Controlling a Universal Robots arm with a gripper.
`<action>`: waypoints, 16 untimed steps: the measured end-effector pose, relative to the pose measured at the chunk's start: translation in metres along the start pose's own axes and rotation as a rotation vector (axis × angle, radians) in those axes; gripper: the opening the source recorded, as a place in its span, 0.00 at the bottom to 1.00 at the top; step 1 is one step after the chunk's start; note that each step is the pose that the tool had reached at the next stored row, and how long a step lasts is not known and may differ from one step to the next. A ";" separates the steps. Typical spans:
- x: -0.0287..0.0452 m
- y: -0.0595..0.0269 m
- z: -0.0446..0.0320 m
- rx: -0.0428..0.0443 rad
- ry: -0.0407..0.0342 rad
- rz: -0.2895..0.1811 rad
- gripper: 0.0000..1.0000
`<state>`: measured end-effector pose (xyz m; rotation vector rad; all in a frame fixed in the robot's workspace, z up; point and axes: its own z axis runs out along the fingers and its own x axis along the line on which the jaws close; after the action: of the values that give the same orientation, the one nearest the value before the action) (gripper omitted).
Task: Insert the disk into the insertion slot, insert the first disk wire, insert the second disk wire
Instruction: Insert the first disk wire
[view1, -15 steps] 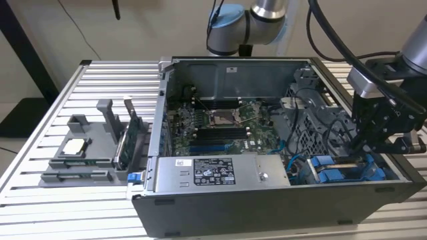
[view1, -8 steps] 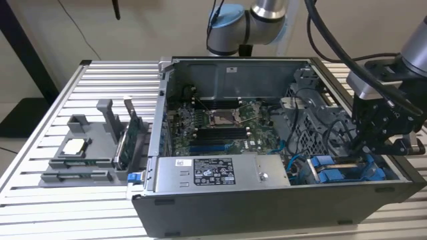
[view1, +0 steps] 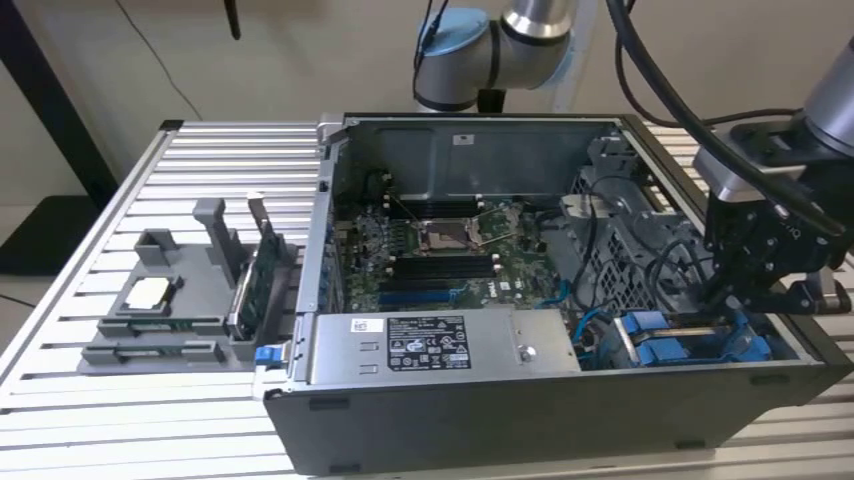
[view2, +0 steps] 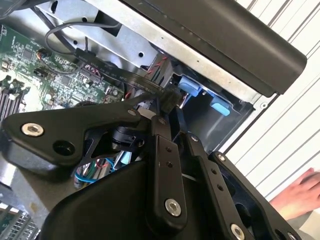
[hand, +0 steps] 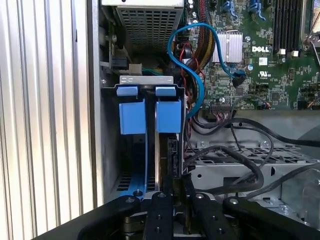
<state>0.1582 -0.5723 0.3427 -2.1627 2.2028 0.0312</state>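
The disk sits in the drive bay at the open computer case's corner on the exterior view's right. Its bright blue carrier (view1: 694, 340) (hand: 167, 115) stands upright beside a second blue carrier (hand: 132, 112). Both blue tabs (view2: 189, 86) show in the second wrist view. My gripper (view1: 731, 300) (view2: 167, 107) (hand: 176, 187) hangs just above this bay. It is shut on the black connector (view2: 171, 97) of a flat black disk wire (view2: 115, 70), which runs back toward the motherboard. The connector is close to the carriers; whether it touches the disk is hidden.
The case holds a motherboard (view1: 441, 250), a labelled power supply (view1: 441, 345), a blue cable (hand: 192, 55) and loose black cables (hand: 235, 155) beside the bay. A grey fixture with parts (view1: 174, 300) stands on the slatted table. A person's hand (view2: 300, 192) rests near the case.
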 end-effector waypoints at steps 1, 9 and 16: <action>0.0001 0.0004 0.0002 0.0000 0.0001 0.001 0.19; 0.0002 0.0009 0.0027 0.0004 0.0005 0.007 0.19; -0.0002 0.0025 0.0032 0.0004 -0.0034 0.008 0.19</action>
<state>0.1558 -0.5719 0.3395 -2.1520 2.2095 0.0348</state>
